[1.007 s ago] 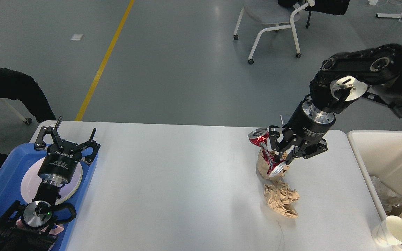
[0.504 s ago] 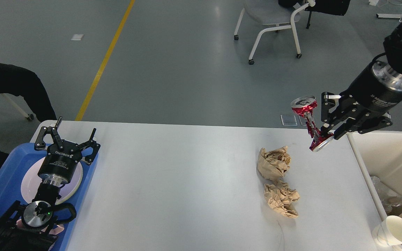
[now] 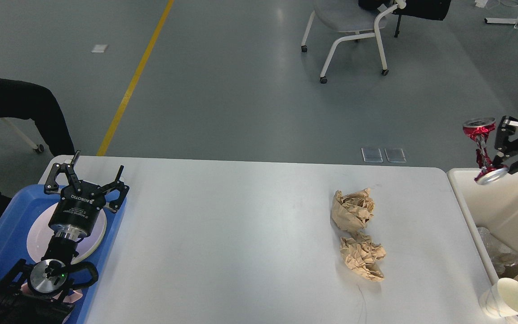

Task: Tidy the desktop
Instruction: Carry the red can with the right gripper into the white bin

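Observation:
The white desktop (image 3: 223, 234) fills the middle of the head view. Two crumpled brown paper balls lie on its right half, one (image 3: 351, 209) behind the other (image 3: 361, 257). My right gripper (image 3: 489, 152) is at the far right edge, above the back rim of the beige bin (image 3: 466, 207), shut on a crushed red can (image 3: 481, 148) held upright in the air. My left gripper (image 3: 89, 176) hangs open and empty over the blue tray (image 3: 2, 243) at the left, above a white plate (image 3: 38, 234).
The beige bin holds clear plastic and cardboard scraps. A white paper cup (image 3: 508, 298) sits at the bin's front corner. A white chair (image 3: 353, 27) stands on the floor behind the table. A person's dark trouser leg shows at the far left.
My right gripper lifted the crushed red can off the paper balls and carried it right, from the desktop to above the beige bin. The left arm has stayed still.

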You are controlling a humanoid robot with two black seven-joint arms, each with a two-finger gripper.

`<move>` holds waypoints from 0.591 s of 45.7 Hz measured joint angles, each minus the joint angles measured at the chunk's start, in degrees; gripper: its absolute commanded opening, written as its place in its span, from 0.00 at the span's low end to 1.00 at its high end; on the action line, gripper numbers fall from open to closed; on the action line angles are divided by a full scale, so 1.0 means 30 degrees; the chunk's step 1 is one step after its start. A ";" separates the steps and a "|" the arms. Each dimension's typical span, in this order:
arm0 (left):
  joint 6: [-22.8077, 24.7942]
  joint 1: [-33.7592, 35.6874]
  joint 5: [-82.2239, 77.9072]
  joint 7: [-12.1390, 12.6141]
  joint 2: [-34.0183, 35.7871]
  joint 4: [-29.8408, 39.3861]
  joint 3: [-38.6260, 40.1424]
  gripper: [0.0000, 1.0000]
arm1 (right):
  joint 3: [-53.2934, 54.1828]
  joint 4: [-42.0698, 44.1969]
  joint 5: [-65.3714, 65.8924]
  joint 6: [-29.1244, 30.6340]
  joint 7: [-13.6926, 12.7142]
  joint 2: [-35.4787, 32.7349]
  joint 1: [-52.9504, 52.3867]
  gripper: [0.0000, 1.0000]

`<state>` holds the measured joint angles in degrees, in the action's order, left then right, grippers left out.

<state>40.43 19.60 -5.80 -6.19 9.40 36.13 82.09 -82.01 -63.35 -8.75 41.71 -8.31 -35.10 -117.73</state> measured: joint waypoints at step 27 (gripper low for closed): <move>0.0000 0.0000 0.0000 -0.0004 0.0001 0.0000 0.0000 0.96 | 0.4550 0.8579 -0.0244 -0.9283 0.0009 -0.2370 1.4074 0.00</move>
<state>40.43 19.60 -5.80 -6.21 9.41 36.13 82.09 -68.36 -37.61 -9.48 13.86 -8.28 -42.21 -75.50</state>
